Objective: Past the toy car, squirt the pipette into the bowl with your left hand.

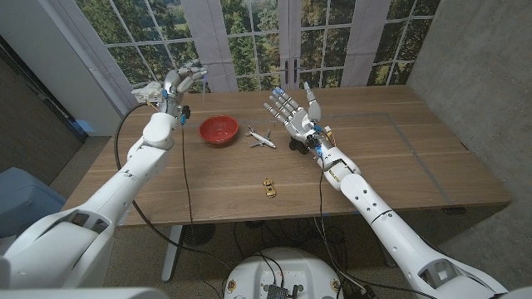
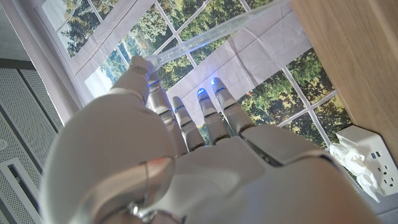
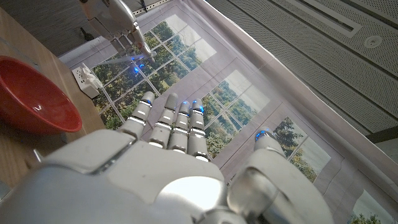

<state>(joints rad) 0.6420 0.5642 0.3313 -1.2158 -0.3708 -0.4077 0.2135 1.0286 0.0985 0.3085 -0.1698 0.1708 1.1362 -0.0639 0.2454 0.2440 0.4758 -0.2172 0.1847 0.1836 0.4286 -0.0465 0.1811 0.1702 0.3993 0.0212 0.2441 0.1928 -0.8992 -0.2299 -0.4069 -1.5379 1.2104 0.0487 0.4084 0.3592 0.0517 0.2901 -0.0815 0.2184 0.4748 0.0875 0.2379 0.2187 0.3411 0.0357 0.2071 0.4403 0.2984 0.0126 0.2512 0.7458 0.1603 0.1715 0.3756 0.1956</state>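
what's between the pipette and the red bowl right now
Nothing visible stands between them. The left robot hand holds the pipette raised beyond the table's far left edge, and the red bowl sits open to its right. The toy plane lies on the bowl's other side.

left hand [image 1: 179, 83] raised, fingers curled; right hand [image 1: 293, 112] upright, fingers spread.

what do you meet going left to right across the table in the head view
left hand holding the pipette → red bowl → toy airplane → right hand. The small yellow toy car sits nearer the robot, about level with the airplane, so its place in the order is unclear.
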